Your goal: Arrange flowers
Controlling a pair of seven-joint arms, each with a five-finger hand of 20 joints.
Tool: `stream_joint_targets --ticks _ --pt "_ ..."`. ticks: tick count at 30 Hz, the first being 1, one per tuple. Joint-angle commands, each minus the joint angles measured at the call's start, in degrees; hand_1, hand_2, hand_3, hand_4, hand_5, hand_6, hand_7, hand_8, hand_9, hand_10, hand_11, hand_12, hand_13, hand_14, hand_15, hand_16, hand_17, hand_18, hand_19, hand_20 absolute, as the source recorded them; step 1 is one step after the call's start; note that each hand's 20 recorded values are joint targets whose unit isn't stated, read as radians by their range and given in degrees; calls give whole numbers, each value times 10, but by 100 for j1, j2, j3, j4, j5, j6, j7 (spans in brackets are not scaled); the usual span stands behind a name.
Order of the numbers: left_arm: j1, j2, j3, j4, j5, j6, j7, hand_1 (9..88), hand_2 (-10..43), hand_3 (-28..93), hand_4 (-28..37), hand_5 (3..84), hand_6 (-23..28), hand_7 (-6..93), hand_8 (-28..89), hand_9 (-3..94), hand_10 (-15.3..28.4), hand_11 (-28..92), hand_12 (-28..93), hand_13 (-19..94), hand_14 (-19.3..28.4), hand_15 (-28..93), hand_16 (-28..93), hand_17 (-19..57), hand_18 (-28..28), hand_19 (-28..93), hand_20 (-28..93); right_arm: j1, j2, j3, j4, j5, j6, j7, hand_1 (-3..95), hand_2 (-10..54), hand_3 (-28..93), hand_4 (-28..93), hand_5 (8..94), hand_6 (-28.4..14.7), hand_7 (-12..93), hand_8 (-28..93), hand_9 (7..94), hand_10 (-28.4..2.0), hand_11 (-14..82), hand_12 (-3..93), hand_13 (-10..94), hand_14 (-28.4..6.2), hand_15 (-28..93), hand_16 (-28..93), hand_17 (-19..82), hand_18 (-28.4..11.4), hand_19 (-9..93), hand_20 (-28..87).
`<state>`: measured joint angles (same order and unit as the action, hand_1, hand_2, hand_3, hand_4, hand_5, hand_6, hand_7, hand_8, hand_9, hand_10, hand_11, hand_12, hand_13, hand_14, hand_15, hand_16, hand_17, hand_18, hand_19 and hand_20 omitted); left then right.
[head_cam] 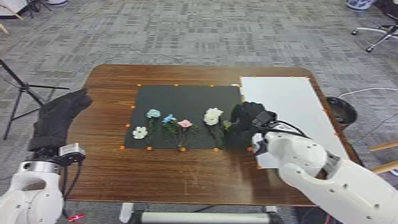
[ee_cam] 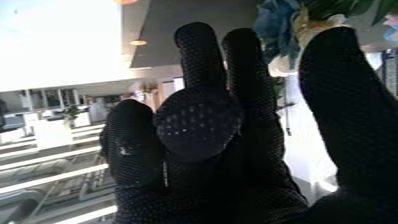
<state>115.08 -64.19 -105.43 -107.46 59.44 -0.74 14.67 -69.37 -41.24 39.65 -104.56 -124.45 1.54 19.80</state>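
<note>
ok so rn the right hand (head_cam: pixel 247 119) is down at the edge of the black mat (head_cam: pixel 191 95), right about where the mat meets the white sheet (head_cam: pixel 286 102). its fingers (ee_cam: pixel 202 60) look loose and mostly straight, one bent in more than the others, w/ a wide gap btwn them and the thumb (ee_cam: pixel 338 95). can't tell if it's touching any stem tbh. flowers are all lying on the mat to the left of that hand: some greenery (head_cam: pixel 226 125) just beside it, then the big white flower (head_cam: pixel 212 116) near, then the pink flower (head_cam: pixel 185 123), the blue flower (head_cam: pixel 169 118) and the pale blue flower (head_cam: pixel 154 113), w/ the small white flower (head_cam: pixel 139 132) farthest from the hand and a bit closer to the robot. stems mostly point back twd the robot. wrist cam has blue petals (ee_cam: pixel 277 27) and a cream bloom (ee_cam: pixel 322 27) around the gap btwn fingers and thumb, plus green leaves (ee_cam: pixel 342 7) past the thumb tip. left hand (head_cam: pixel 62 112) is well apart from the flowers, out by the left edge of the brown table (head_cam: pixel 160 175), fingers stretched out long, pointing away from the robot. black bin (head_cam: pixel 341 111) is on the floor beyond the sheet, to the right hand's right, fwiw.
</note>
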Motion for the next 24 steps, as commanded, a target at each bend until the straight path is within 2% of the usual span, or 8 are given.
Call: stream_joint_targets --ticks 1,10,13,19,21,22,24 --pt "-15 -7 -24 0 26 -46 2 253 -36 709 -247 514 -7 158 -89 470 136 201 126 353 176 201 27 19 144 126 181 81 135 154 -188 36 -178 -102 351 -95 636 -127 668 -6 176 -88 721 -132 159 181 868 -32 625 298 580 -165 932 556" --pt "-16 -6 -29 -10 4 -31 19 255 -39 707 -242 516 -8 158 -89 470 136 201 126 353 175 200 28 19 144 126 181 88 175 613 -337 123 -170 -106 339 -95 627 -121 656 -9 159 -81 704 -132 148 180 862 -35 629 298 578 -167 932 562" --pt "-9 4 -60 -27 15 0 44 255 -39 706 -242 515 -7 157 -89 470 136 200 126 353 176 199 27 19 144 126 181 42 249 922 -471 262 6 -46 338 -95 625 -121 657 -9 159 -80 702 -133 146 179 861 -36 630 297 577 -167 932 562" --pt "-26 31 -86 -47 17 -1 66 257 -39 706 -243 515 -8 160 -89 471 136 201 126 353 176 197 26 22 144 122 178 -976 357 2565 -1129 1671 391 131 330 -95 620 -115 656 -11 154 -78 699 -138 141 180 853 -46 598 292 553 -169 930 519" --pt "21 36 -79 -75 6 -18 69 257 -37 704 -244 517 -9 160 -89 471 136 201 126 354 176 197 26 24 141 118 175 -1455 285 3241 -1331 2352 583 204 312 -95 619 -108 656 -16 148 -77 697 -143 140 181 828 -67 560 284 524 -174 896 484" --pt "48 37 -82 -94 14 -40 53 258 -37 704 -244 518 -9 159 -90 472 136 201 126 354 176 196 26 26 140 115 173 -1697 200 3618 -1401 2820 572 182 294 -76 615 -105 656 -19 145 -75 696 -148 139 181 808 -81 534 277 504 -177 866 467" --pt "74 64 -55 -124 24 -35 79 257 -38 705 -244 520 -9 160 -90 474 136 202 126 355 176 196 26 28 136 108 169 -2220 -74 4468 -1496 4053 320 -85 276 -42 610 -105 657 -25 138 -73 697 -155 137 181 774 -101 500 269 460 -186 813 449"
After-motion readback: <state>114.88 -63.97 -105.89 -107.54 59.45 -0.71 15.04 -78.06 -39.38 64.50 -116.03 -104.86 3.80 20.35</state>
